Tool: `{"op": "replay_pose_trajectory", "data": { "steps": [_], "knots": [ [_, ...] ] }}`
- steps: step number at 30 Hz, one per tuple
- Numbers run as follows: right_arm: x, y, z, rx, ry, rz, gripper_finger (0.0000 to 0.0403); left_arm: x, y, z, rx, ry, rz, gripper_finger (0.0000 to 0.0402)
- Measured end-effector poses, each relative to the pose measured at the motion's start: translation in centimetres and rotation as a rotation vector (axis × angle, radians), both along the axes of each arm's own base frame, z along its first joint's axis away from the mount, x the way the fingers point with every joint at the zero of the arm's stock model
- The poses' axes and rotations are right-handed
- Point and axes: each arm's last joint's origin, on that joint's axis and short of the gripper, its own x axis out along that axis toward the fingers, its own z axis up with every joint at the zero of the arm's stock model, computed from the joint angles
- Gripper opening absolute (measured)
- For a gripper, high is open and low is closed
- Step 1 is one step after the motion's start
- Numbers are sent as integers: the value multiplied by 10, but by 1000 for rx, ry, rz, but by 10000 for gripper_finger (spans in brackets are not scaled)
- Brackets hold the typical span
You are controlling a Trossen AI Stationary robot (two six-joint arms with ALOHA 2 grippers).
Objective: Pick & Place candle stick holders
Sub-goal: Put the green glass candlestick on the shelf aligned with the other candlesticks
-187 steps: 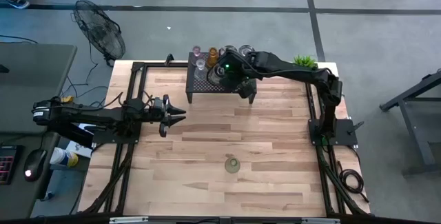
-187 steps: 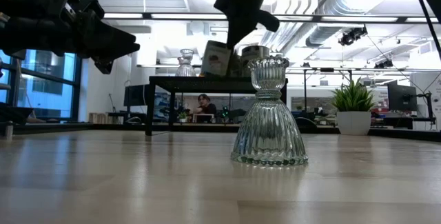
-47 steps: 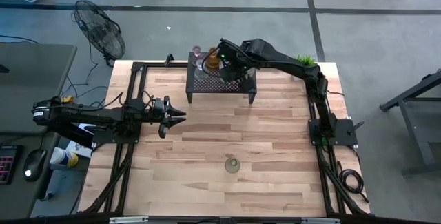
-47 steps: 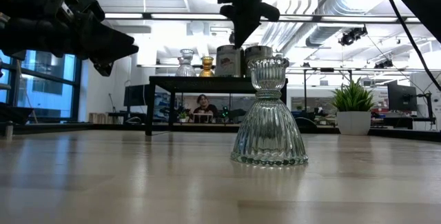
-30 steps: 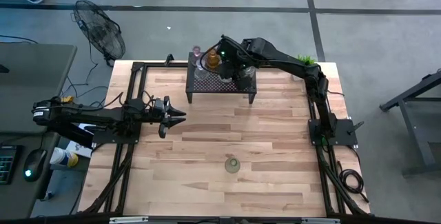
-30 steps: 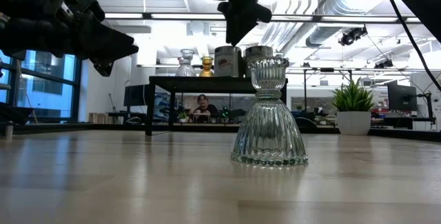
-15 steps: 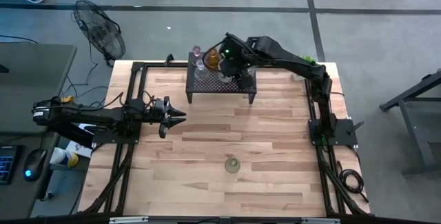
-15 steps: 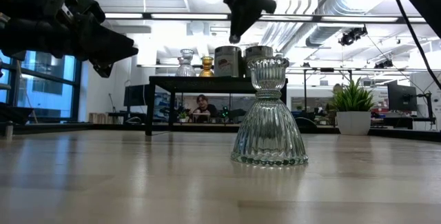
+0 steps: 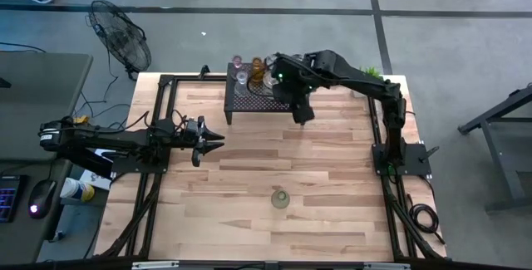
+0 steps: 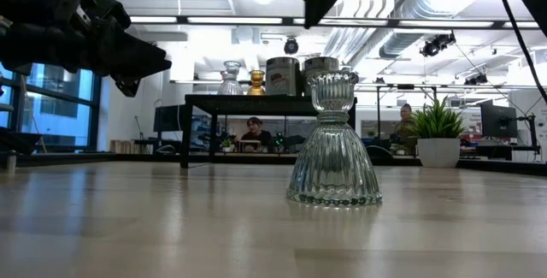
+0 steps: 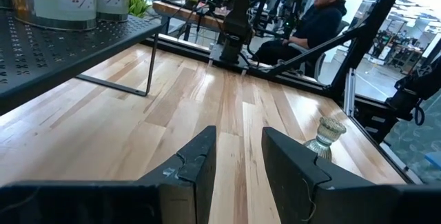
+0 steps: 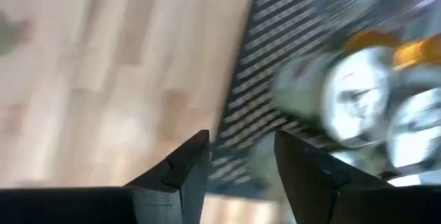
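One clear ribbed glass candle stick holder (image 9: 279, 197) (image 10: 333, 141) (image 11: 324, 136) stands upright on its wide base on the table's near middle. Other holders stand on the black mesh shelf (image 9: 264, 95) at the far edge: clear ones (image 9: 240, 71) and an amber one (image 10: 256, 80), beside some metal-lidded tins (image 10: 283, 75). My right gripper (image 9: 303, 118) (image 12: 241, 158) hangs open over the shelf's near right corner, with nothing between its fingers. My left gripper (image 9: 218, 139) (image 11: 238, 158) waits open above the table's left side, pointing right.
A small potted plant (image 9: 366, 73) (image 10: 438, 133) stands at the far right corner. A fan (image 9: 121, 41) stands off the table's far left. People (image 10: 254, 128) sit in the room beyond. Bare wood lies between the shelf and the glass holder.
My right gripper has risen from over the shelf's tins and gone toward the table's right and near edges, ending above the shelf's near right corner. The holders on the shelf have stayed where they were.
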Motion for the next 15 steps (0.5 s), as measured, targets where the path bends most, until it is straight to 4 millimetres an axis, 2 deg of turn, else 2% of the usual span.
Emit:
{"op": "replay_pose_trajectory", "data": {
  "steps": [5, 9, 15],
  "knots": [
    [0, 19, -13, 87, 68, -36, 142, 0, 0, 0, 6, 0, -1, 115],
    [-1, 40, -33, 110, 105, -14, 135, 0, 0, 0, -2, 0, -4, 115],
    [-20, 69, -63, 110, 17, -1, 133, 0, -1, 0, -5, -2, -16, 115]
  ]
}}
